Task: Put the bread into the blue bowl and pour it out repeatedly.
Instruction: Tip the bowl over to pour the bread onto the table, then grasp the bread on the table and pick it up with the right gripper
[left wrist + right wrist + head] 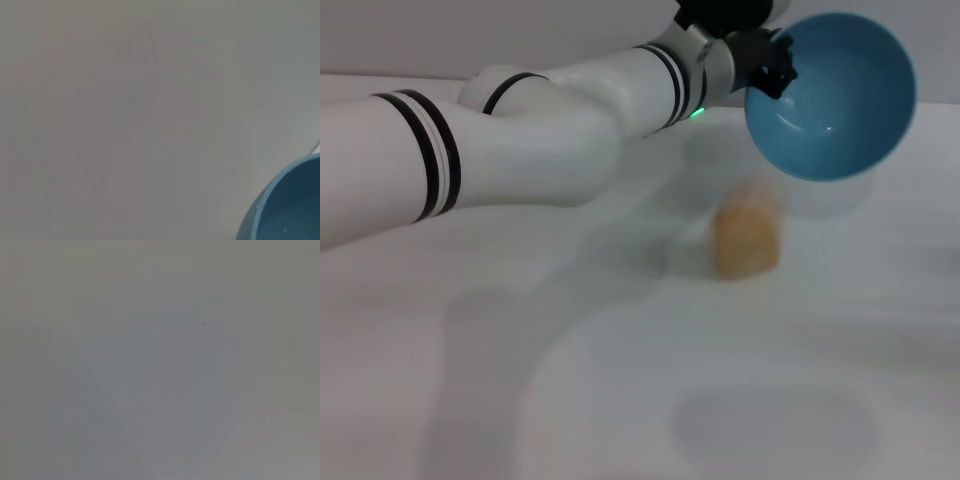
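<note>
Light-blue and glossy, the blue bowl (830, 95) hangs in the air above the far right part of the white table (620, 400), tipped so that its mouth faces us and slightly upward. Inside it we see only smooth blue wall and a few highlights. Our left gripper (772, 62) is closed on the bowl's rim at its upper left side, with dark fingers pinching the edge, and the white, black-banded left arm (520, 130) reaches across from the left of the head view to hold it there. In the left wrist view a curved piece of the same bowl (287, 205) shows at one corner, against bare pale surface.

Below the bowl and slightly to its left we see the bread (746, 238), a blurred golden-tan shape just over or on the tabletop; we cannot tell whether it touches the surface. It is apart from the bowl's lower rim.

All around the bread the table is open, with wide room toward us and to both sides. Our right gripper appears in no view; the right wrist view shows only plain grey surface.
</note>
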